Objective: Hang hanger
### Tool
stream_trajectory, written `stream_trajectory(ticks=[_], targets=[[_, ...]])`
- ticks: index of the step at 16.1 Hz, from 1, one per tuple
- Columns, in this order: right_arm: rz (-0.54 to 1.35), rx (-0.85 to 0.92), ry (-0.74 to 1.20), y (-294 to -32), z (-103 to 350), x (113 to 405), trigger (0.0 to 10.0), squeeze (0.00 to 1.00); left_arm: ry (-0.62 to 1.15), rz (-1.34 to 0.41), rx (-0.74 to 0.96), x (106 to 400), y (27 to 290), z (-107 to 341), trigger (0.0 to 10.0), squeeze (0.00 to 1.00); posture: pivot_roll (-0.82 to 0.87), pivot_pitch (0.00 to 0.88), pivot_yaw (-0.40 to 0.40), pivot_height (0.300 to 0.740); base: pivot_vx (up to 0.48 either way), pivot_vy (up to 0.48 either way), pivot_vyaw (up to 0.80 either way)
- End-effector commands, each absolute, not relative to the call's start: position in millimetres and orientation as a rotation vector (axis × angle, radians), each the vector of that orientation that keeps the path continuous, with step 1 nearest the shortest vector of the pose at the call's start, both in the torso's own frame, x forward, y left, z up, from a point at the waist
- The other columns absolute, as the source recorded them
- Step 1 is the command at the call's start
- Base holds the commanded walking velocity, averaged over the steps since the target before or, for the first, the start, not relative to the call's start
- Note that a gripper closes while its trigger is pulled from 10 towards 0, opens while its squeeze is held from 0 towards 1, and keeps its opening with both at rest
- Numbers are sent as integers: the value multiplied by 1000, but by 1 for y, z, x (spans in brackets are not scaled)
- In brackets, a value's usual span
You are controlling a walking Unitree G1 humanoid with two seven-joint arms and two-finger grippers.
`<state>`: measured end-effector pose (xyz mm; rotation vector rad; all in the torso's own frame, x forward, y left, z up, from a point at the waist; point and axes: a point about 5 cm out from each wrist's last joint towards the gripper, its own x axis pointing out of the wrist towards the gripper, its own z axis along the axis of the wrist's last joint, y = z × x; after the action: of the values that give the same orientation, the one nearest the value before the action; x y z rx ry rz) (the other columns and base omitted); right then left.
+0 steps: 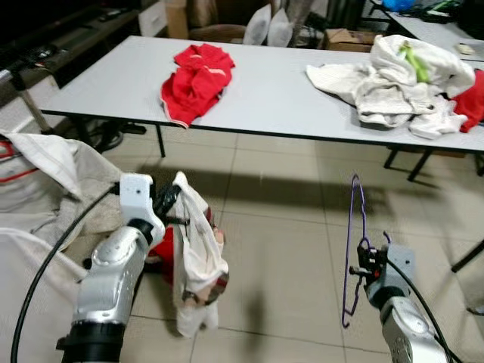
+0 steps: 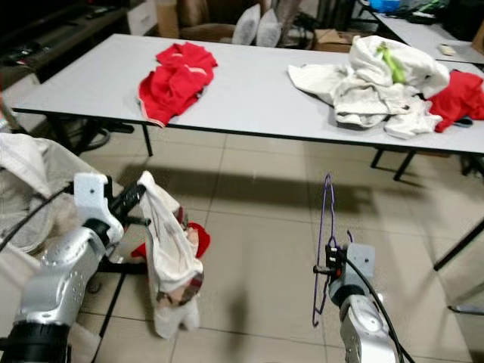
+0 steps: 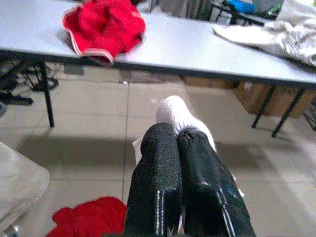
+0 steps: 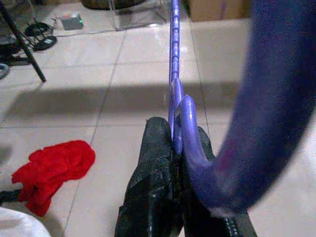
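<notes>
My right gripper [image 1: 364, 266] is shut on a thin purple hanger [image 1: 352, 242], held upright over the tiled floor at lower right; in the right wrist view the purple hanger [image 4: 175, 84] runs out from between the black fingers [image 4: 153, 182]. My left gripper [image 1: 175, 208] is shut on a white garment [image 1: 198, 257] that hangs down from it at lower left. In the left wrist view the white garment [image 3: 180, 116] pokes out beyond the closed fingers [image 3: 158, 182].
A long grey table [image 1: 265, 98] spans the back, with a red garment [image 1: 197, 79] and a pile of white clothes [image 1: 401, 83] on it. Red cloth [image 4: 54, 168] lies on the floor. White fabric over a basket [image 1: 38, 189] sits at the left.
</notes>
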<state>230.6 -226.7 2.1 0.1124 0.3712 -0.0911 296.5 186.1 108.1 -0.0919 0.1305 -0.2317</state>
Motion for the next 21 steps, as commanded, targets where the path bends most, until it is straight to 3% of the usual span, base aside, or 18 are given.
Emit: stream_trajectory(ticks=[1,7,12,13,15,21], targets=[[-89,77,323,-229,10,237,10000,0,101,-245,-71,302,184,118,10000,0,-186,0,23,740,360,0,0],[36,41,201,-224,21,248,10000,0,53,-321,-49,302,175,133,10000,0,-181,0,6,740,375,0,0],[129,-3,152,-219,24,250,10000,0,11,-280,-73,308,180,146,10000,0,-176,0,-4,740,393,0,0],[174,4,37,-184,78,271,10000,0,9,-294,-80,307,178,146,10000,0,-173,0,-3,740,409,0,0],[217,23,-54,-151,130,277,10000,0,16,-325,-77,304,171,145,10000,0,-162,0,-7,740,416,0,0],[198,15,-42,-141,155,267,10000,0,-29,-344,-84,311,168,156,10000,0,-196,0,-2,740,428,0,0]])
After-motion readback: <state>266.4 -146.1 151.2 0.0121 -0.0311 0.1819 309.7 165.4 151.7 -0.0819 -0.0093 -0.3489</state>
